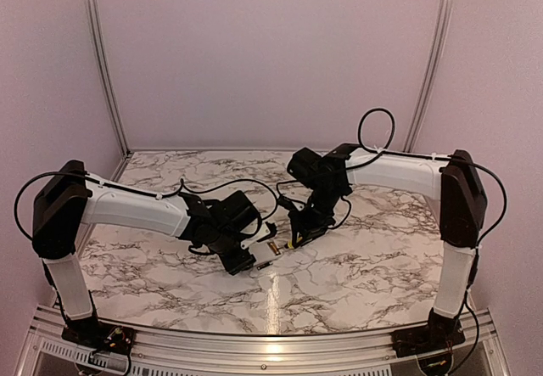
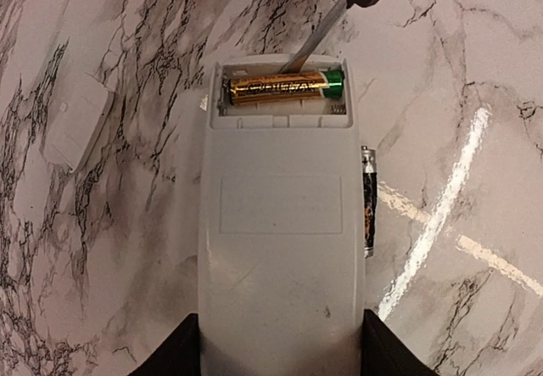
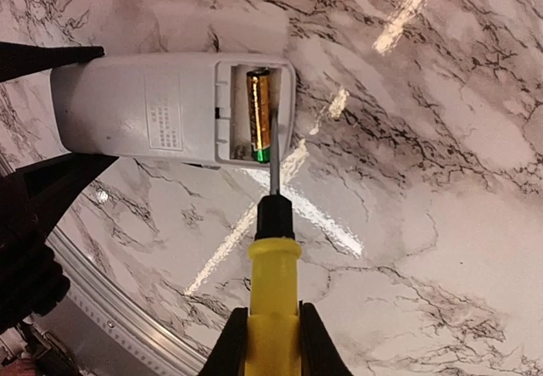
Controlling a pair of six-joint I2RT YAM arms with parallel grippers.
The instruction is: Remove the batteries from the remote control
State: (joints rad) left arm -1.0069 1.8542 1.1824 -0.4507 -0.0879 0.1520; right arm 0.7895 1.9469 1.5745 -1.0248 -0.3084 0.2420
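Top view: both arms reach to the middle of the counter [image 1: 365,283], where the left claw [image 1: 252,261] and right claw [image 1: 296,232] meet at the remote control [image 1: 264,257]; finer detail is too small to judge here. Left wrist view: the left claw grips the remote across its width at the near end, jaws partway apart with one finger on each long edge, evidently to pin the body flat, recess up, while the other arm works on it. The recess at the far end is uncovered and the gold battery [image 2: 280,87] lies crosswise in it, seated. The dark battery [image 2: 368,206] lies on the counter, touching or just beside the remote's right edge, so one cell is out and one remains. A white cover [image 2: 76,121] rests on the counter to the left, apart from the remote. Right wrist view: the right claw is clamped tight on the yellow handle of a screwdriver [image 3: 273,300], held in line with the wrist so the blade serves as a lever. The tip sits inside the recess beside the gold battery's middle; actual contact cannot be confirmed. Judgement: prying the second cell is the step in hand, and a slip of the blade is the main risk
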